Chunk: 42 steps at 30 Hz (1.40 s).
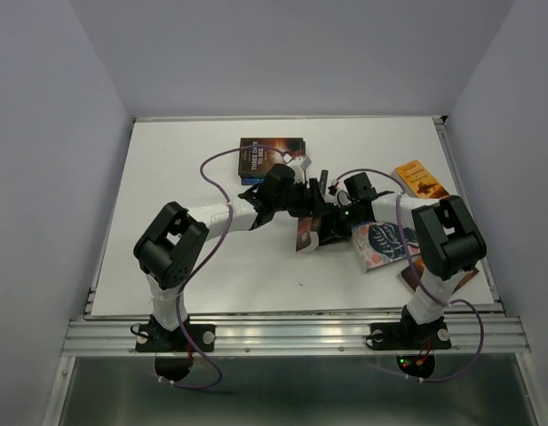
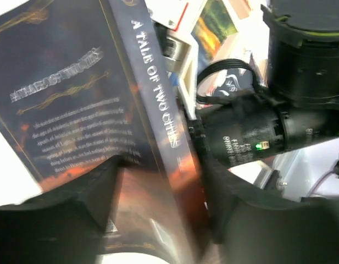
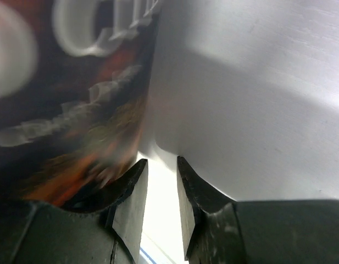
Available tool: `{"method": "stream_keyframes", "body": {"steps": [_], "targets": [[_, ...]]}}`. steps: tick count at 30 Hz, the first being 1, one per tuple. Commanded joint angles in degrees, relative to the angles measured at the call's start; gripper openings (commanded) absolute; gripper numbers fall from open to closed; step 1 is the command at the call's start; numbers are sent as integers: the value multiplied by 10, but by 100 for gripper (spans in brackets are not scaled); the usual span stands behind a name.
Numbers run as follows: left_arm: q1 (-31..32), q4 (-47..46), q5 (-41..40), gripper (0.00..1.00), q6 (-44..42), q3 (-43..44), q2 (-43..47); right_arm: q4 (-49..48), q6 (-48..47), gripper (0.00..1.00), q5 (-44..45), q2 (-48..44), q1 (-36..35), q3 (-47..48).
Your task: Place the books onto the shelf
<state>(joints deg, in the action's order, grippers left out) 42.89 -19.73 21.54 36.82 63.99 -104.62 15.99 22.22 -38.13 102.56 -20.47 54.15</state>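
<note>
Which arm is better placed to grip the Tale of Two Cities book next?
Left. The left gripper has a finger on either side of the book, at its spine. The right gripper stands narrowly open with nothing between its jaws, and the book lies outside them.

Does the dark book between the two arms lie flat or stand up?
Not flat: in the top view the dark book stands tilted on its edge. Whether that edge touches the table, cannot tell.

- My left arm and right arm: black joints, white links.
- Purple cables loop off both.
- Green light on black wrist housing.
- My right gripper: black, ridged fingers.
</note>
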Motion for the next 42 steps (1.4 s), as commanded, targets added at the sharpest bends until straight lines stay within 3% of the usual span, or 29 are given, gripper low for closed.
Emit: {"method": "stream_keyframes", "body": {"steps": [1, 2, 3, 10, 13, 16, 17, 18, 19, 20, 21, 25, 29, 34, 37, 42], "targets": [[37, 35, 37, 43, -19, 32, -19, -34, -28, 35, -34, -18, -33, 13], [36, 41, 24, 3, -19, 34, -16, -34, -27, 35, -34, -19, -33, 13], [37, 46, 18, 0, -21, 35, -9, -34, -27, 35, -32, -19, -33, 12], [32, 82, -44, 0, -21, 32, 64, -21, -21, 35, 7, -32, -33, 18], [22, 90, -105, 0, -17, 21, 126, -3, -5, 40, 71, -69, -27, 34], [14, 111, -153, 0, -24, 20, 185, 27, 7, 53, 140, -110, -27, 55], [5, 115, -180, 0, -27, 21, 199, 30, 15, 68, 193, -143, -27, 60], [2, 119, -196, 0, -27, 23, 209, 33, 20, 71, 223, -161, -22, 63], [-7, 120, -233, 0, -27, 24, 229, 36, 33, 88, 277, -177, -22, 69], [-11, 123, -252, 0, -27, 26, 238, 38, 38, 88, 303, -194, -22, 74], [-18, 126, -268, 0, -18, 30, 248, 40, 41, 100, 327, -209, -22, 77], [-55, 89, -308, 0, 13, 44, 246, 40, 59, 100, 449, -271, -22, 96], [-93, 55, -337, 0, 50, 82, 207, 40, 66, 100, 494, -281, -22, 97], [-134, -17, -365, 0, 112, 158, 120, 41, 65, 100, 480, -269, -22, 104], [-149, -30, -360, 0, 145, 221, 61, 47, 63, 100, 471, -257, -17, 111], [-150, -37, -419, 0, 193, 281, -21, 51, 62, 100, 467, -250, -12, 107]]}}
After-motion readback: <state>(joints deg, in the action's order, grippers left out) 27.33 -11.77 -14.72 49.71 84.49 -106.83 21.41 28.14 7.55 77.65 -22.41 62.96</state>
